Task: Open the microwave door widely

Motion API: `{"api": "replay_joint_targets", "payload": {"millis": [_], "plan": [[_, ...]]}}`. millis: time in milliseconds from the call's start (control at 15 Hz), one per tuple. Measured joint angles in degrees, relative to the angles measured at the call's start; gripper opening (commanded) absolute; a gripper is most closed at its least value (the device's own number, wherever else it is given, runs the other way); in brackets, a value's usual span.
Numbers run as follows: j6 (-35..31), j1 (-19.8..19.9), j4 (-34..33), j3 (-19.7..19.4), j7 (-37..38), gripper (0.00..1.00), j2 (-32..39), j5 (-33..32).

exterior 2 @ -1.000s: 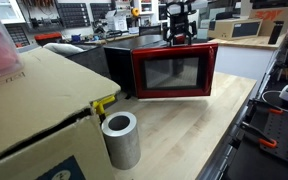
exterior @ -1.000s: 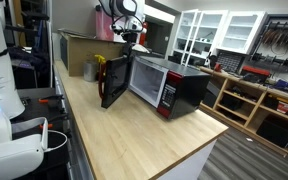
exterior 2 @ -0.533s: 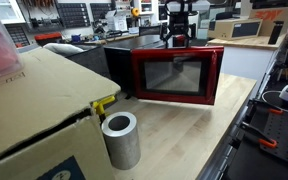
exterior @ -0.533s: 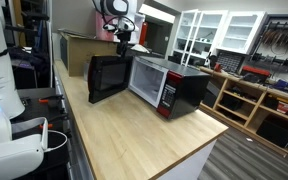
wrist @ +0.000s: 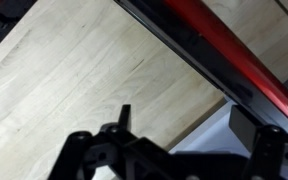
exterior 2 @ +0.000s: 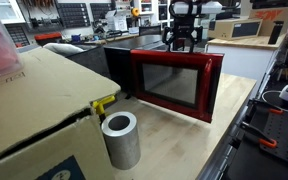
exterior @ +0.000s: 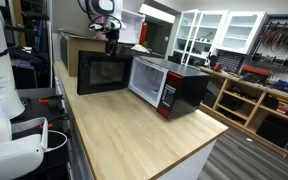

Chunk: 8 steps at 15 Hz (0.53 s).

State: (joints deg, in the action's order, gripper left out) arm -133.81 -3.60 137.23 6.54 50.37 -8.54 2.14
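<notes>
The microwave [exterior: 170,86] sits by the tabletop's [exterior: 134,135] far edge — the microwave door [exterior: 104,73] stands swung wide, its top rim just under the gripper [exterior: 110,43]; the jaws are open and do not clasp it.

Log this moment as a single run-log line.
microwave door: wide open | gripper: open, at door's top edge | microwave: on wooden counter

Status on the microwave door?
Gripper over top edge of door, jaws open. Door swung wide off the microwave. Cardboard box and metal cylinder in its swing path, gap visible.
</notes>
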Motion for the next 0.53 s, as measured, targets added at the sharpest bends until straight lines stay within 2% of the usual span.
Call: {"api": "replay_joint_targets", "payload": {"millis": [533], "plan": [[-1.0,-1.0,3.8,3.6,1.3,1.00,-3.5,0.0]]}}
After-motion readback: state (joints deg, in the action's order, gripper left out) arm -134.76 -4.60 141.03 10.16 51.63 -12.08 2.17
